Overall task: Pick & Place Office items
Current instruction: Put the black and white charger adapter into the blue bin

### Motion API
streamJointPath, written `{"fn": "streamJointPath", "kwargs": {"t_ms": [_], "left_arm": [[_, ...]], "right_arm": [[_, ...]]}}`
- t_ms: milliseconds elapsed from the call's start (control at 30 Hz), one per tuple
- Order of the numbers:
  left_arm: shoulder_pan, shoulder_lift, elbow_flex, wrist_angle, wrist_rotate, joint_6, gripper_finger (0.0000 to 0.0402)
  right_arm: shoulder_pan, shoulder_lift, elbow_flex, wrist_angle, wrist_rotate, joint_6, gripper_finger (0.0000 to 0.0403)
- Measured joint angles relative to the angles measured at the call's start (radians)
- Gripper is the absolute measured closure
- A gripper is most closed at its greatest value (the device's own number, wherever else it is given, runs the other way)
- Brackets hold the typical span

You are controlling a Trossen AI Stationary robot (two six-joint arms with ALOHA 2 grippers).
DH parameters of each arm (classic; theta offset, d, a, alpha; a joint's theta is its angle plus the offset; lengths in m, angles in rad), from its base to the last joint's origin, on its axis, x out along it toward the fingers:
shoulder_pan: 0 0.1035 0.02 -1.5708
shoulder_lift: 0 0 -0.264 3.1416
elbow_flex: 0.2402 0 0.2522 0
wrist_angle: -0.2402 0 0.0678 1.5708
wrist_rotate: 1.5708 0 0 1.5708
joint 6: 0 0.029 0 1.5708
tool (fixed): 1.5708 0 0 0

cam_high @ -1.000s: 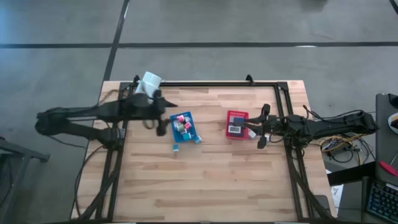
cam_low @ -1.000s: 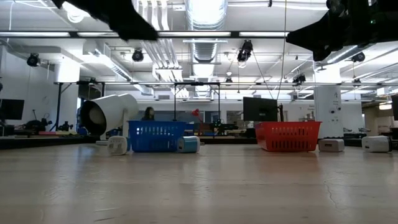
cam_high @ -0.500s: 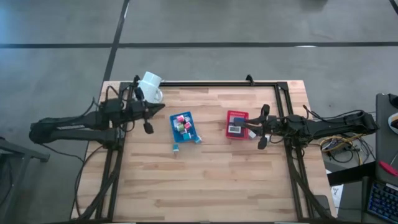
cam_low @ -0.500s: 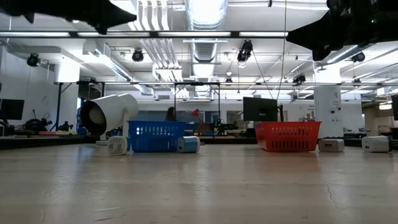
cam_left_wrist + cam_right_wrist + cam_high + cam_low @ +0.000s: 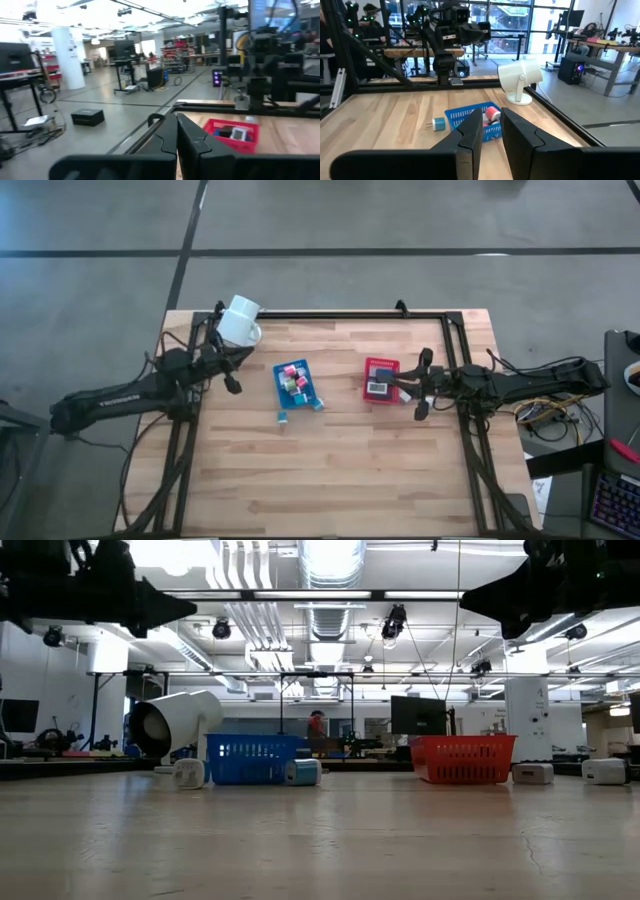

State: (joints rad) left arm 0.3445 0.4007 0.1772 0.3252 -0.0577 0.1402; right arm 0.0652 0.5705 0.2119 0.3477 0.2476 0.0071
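The small coloured blocks [image 5: 294,380] are seen heaped in the blue tray [image 5: 309,374] near the middle of the wooden table [image 5: 330,470]. Two more small blocks lie loose on the wood beside that tray: a teal one [image 5: 283,418] just off its near corner and another [image 5: 319,405] at its right corner. From table height, a white block [image 5: 189,773] and a teal one [image 5: 301,772] are seen against the blue tray's mesh wall. In the red tray [image 5: 381,379] a dark block [image 5: 384,375] and a white one [image 5: 377,388] are held.

The left gripper [image 5: 232,383] is raised above the table's left edge, with the blue tray well apart ahead of its fingertips and nothing held. Its fingers [image 5: 165,135] are pressed together, as the left wrist view shows. The white lamp stands on its round base near the table's far left corner, just beside that arm.

The right gripper [image 5: 421,402] is held just beyond the red tray, on the side away from the blue tray. Its fingers [image 5: 472,127] stand slightly apart with nothing seen between them; the blue tray and the lamp are seen past them, far across the table.

A person [image 5: 316,727] is seen in the room behind the table.
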Motion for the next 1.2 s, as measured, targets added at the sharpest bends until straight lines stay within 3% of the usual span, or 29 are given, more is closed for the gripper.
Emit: {"fn": "streamJointPath", "kwargs": {"t_ms": [167, 467, 1200], "left_arm": [[0.011, -0.143, 0.000, -0.111, 0.083, 0.013, 0.0400], [0.012, -0.346, -0.004, -0.267, 0.089, 0.023, 0.0400], [0.016, -0.352, -0.067, -0.266, 0.084, 0.100, 0.0398]], "right_arm": [[0.000, 0.000, 0.008, 0.001, -0.022, 0.011, 0.0339], [0.000, 0.001, 0.002, 0.001, -0.021, 0.020, 0.0339], [0.000, 0.001, -0.008, 0.001, -0.010, -0.015, 0.0339]]}}
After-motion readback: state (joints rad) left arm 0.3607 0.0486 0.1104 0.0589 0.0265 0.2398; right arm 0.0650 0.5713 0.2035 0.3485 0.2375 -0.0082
